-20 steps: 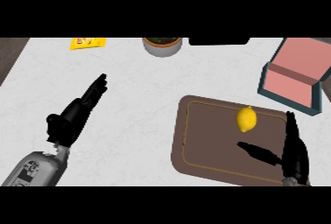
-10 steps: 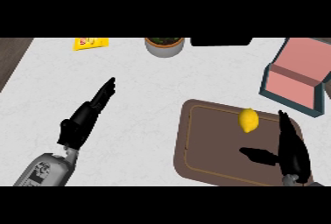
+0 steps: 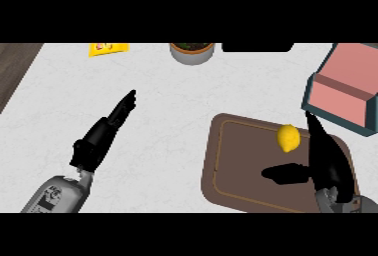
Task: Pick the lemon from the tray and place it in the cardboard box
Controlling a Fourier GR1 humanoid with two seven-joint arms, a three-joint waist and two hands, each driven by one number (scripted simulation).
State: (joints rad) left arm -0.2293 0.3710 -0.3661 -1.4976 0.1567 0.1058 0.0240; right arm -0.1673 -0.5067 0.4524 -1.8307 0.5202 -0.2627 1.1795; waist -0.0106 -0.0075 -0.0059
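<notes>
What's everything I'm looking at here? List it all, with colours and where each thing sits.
lemon: one, yellow, on the tray's far part
tray: one, brown, lower right of the counter
cardboard box: one, pink inside, teal outside, right edge
pot: one, grey with dark contents, top centre
yellow item: one, top left, too small to identify
black object: one, top edge, cut off
counter: one, white
left robot hand: one, black, open, over the counter at left
right robot hand: one, black, open, over the tray beside the lemon

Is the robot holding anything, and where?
No, nothing is held. The lemon lies on the tray beside the open right hand; the left hand is open too.
</notes>
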